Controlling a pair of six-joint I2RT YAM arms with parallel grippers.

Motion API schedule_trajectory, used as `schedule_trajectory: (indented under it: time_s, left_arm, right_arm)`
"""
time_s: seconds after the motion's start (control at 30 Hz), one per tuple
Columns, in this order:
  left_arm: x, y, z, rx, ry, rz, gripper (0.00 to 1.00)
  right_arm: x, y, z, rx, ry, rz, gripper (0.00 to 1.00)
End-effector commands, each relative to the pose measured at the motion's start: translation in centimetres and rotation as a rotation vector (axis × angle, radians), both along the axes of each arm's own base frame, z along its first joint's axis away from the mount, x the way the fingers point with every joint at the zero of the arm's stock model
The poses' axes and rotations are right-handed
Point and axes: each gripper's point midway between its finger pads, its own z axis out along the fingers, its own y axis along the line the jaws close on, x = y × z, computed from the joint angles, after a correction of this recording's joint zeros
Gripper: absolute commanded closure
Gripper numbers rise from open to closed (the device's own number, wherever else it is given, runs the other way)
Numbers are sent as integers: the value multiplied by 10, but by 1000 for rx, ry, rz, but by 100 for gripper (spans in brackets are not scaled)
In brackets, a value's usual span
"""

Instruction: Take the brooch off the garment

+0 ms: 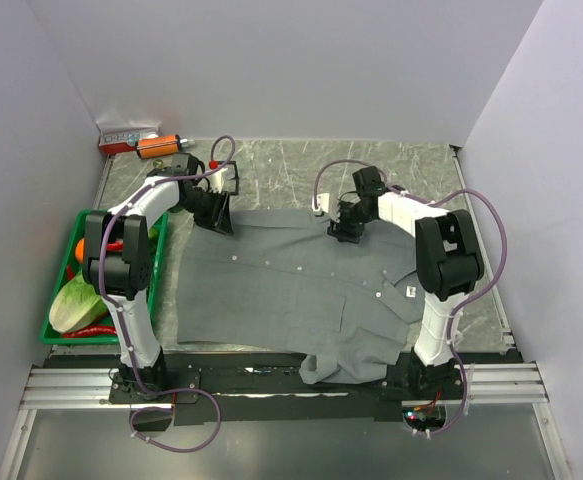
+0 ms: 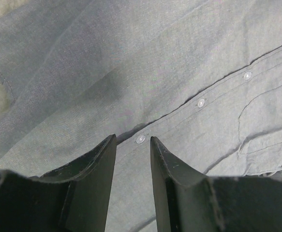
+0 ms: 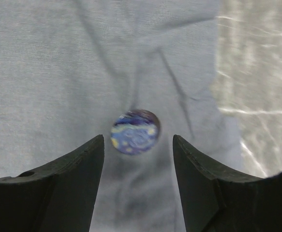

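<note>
The grey short-sleeved shirt (image 1: pixel 291 285) lies spread flat on the table. The brooch (image 3: pixel 135 131), a round dark blue disc with yellowish swirls, sits on the cloth in the right wrist view, just ahead of and between the fingertips. My right gripper (image 3: pixel 138 139) is open over the shirt's far edge (image 1: pixel 343 230), not touching the brooch. My left gripper (image 2: pixel 133 140) is slightly open and empty, low over the shirt's far left part (image 1: pixel 216 218), near the placket with small white buttons (image 2: pixel 141 139). The brooch is hidden in the top view.
A green crate (image 1: pixel 63 338) with vegetables stands at the left edge. A red box (image 1: pixel 126 137) and an orange object (image 1: pixel 157 146) lie at the back left. Marble tabletop (image 1: pixel 411 170) shows beyond the shirt. A white label (image 1: pixel 409 291) is on the shirt's right.
</note>
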Motion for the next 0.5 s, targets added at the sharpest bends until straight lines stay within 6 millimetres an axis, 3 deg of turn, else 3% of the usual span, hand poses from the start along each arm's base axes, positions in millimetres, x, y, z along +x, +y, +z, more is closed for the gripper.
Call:
schedule_trajectory:
  time_s: [0.0,0.2,0.43,0.47]
  left_arm:
    - [0,0,9,2,-21,9,60]
    - [1,0,8,0,-17,6,60]
    - [4,0,8,2,-23,3,60]
    - [4,0,8,1,-24,2,60]
  right_arm:
    - [3,12,4,-6,-14,73,36]
    - [5,11,0,-46,-21,74,38]
    - [18,7,-4,-109,-36,-5,51]
    - [27,7,4,-101,-87,-22,51]
